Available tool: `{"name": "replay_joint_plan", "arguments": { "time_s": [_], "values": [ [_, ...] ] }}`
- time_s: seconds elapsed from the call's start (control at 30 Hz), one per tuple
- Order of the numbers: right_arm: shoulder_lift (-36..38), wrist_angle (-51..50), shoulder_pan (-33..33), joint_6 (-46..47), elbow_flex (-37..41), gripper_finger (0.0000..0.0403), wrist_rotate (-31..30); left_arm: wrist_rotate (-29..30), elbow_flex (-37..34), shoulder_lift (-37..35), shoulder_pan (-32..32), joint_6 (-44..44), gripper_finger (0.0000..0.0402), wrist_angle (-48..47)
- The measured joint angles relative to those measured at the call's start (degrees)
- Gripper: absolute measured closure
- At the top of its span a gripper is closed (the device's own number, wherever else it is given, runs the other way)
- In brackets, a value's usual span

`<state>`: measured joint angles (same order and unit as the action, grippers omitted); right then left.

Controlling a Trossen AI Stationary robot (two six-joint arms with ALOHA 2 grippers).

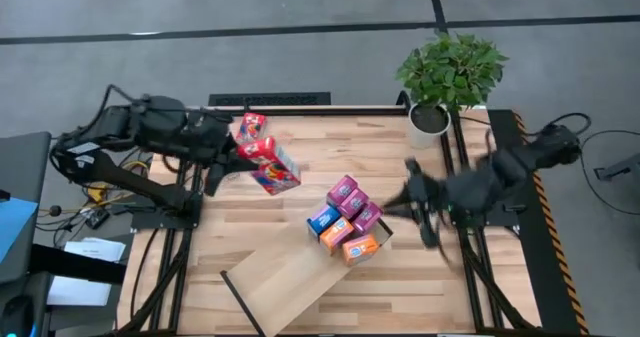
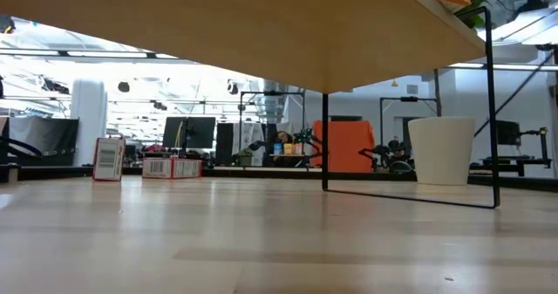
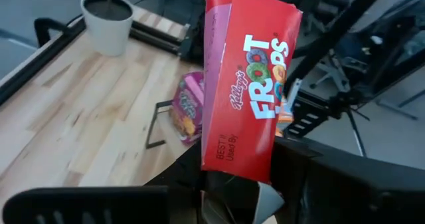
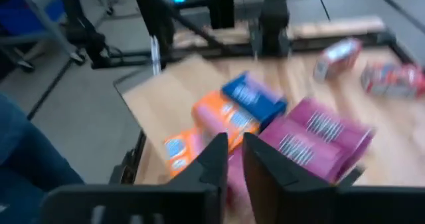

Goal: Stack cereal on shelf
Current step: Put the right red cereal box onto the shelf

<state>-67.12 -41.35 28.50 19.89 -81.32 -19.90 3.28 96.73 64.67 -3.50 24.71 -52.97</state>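
High view: I count six boxes (image 1: 347,220) on the shelf (image 1: 290,282), three beside; left hand (image 3: 232,184) grips one Froot Loops box (image 3: 247,84); right hand (image 4: 232,159), nearly closed, empty.

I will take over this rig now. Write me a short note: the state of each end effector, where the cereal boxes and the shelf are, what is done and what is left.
Left end effector: shut on a red Froot Loops box, held up over the table's left side.
Right end effector: beside the stack, holding nothing; fingers close together, a narrow gap between them.
Shelf: lies diagonally at the table's front centre.
Done: a cluster of magenta, blue and orange boxes sits on the shelf's far end.
Left: place the held box; move the red boxes at the table's left back onto the shelf.
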Motion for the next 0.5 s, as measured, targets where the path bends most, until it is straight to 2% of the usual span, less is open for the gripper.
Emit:
{"name": "replay_joint_plan", "arguments": {
  "time_s": [0.1,0.2,0.37,0.5],
  "values": [
    [-3.13,-1.52,8.72,8.66,0.09,0.0362,-8.3,0.45,0.0,-0.75,-2.09,0.12,0.031,0.03],
    [-6.84,-1.67,14.62,15.75,0.05,0.0391,-14.3,0.21,-0.02,-0.86,-4.58,1.13,0.031,-0.1],
    [-13.34,-1.59,17.34,23.47,0.05,0.0376,-14.73,0.8,-0.86,-0.27,-9.74,4.2,0.031,0.01],
    [-16.67,-2.14,17.22,23.28,0.07,0.037,-14.55,4.98,-2.09,0.54,-14.36,8.71,0.031,0.06]
  ]
}}
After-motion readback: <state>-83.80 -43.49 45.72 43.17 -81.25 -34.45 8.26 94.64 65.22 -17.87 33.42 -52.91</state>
